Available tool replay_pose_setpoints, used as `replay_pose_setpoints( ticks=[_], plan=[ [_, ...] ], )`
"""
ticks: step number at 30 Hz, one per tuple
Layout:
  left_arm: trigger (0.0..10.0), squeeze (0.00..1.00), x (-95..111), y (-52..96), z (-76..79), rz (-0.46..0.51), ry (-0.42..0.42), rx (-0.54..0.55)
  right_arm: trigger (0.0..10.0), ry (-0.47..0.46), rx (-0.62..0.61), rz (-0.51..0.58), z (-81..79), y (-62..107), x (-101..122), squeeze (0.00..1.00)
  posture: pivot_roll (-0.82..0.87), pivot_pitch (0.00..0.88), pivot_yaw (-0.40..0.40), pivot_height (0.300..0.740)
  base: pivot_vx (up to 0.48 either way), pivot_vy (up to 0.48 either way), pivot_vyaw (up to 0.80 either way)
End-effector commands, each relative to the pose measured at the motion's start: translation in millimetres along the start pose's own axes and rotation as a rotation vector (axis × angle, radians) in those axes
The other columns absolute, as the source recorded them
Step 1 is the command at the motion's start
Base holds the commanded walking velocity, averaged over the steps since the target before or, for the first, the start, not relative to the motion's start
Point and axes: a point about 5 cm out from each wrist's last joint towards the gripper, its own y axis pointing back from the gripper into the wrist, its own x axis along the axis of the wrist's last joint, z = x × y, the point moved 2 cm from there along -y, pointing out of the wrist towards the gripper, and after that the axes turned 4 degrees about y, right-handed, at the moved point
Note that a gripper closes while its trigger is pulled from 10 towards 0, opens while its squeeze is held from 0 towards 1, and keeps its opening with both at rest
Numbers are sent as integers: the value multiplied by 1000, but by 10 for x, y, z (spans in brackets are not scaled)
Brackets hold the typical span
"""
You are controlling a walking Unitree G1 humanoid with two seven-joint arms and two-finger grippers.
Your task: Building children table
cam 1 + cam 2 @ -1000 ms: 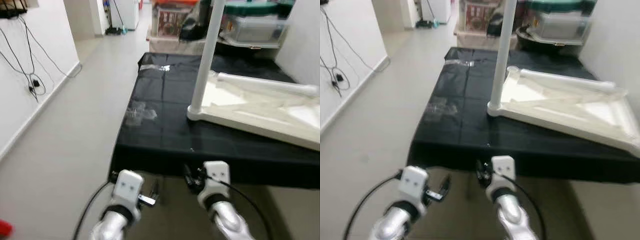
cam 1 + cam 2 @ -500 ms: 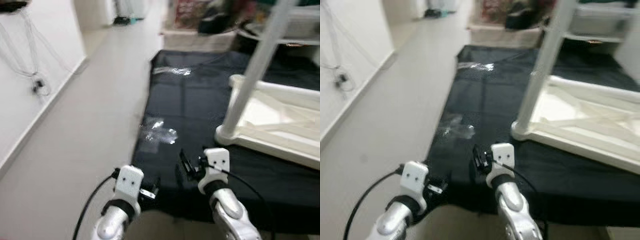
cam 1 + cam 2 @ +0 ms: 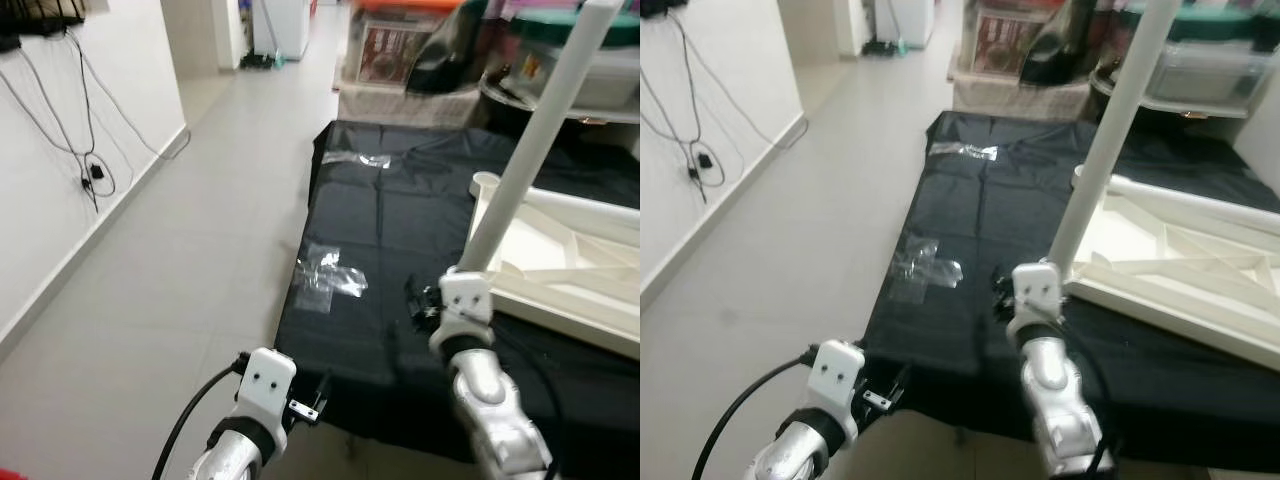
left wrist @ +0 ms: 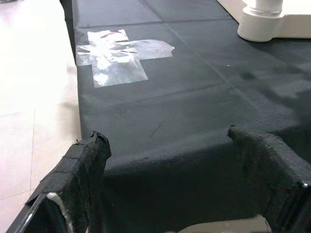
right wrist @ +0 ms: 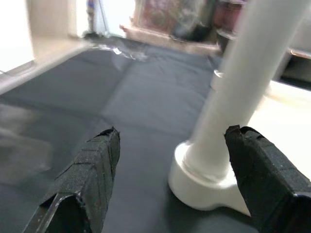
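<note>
A white children's table lies upside down on a black cloth-covered surface, with one white leg standing upright from its near corner. My right gripper is open just above the cloth, close beside the base of the leg, with nothing between its fingers. In the left eye view the right gripper sits at the leg's foot. My left gripper is open and low at the front edge of the cloth, holding nothing.
Clear tape is stuck on the cloth near the left edge, and more tape lies farther back. Storage boxes and a lidded bin stand beyond the surface. A wall with hanging cables borders the open floor on the left.
The camera has moved closer and over the black surface. My right gripper has risen and shifted right to the foot of the upright leg. The left gripper stays low at the front edge.
</note>
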Motion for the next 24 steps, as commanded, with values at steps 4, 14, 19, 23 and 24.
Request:
replay_pose_setpoints(
  ticks=[4,14,19,23,24],
  plan=[
    [10000,0,-9,9,27,-16,5,-2,10000,3,-37,-95,120,-134,-114,0,82,146,-68,740,0,0,0],
    [10000,0,-3,24,42,-16,14,0,10000,30,3,-171,112,-346,-155,0,97,160,-69,740,0,0,0],
    [10000,0,-4,34,42,-20,21,1,10000,109,71,-253,360,-470,-213,0,86,170,-70,740,0,0,0],
    [10000,0,-7,34,46,-24,20,-2,10000,142,47,-241,624,-549,-109,0,81,174,-68,740,0,0,0],
    [10000,0,-7,34,46,-24,20,-2,10000,142,47,-241,624,-549,-109,0,81,174,-68,740,0,0,0]
  ],
)
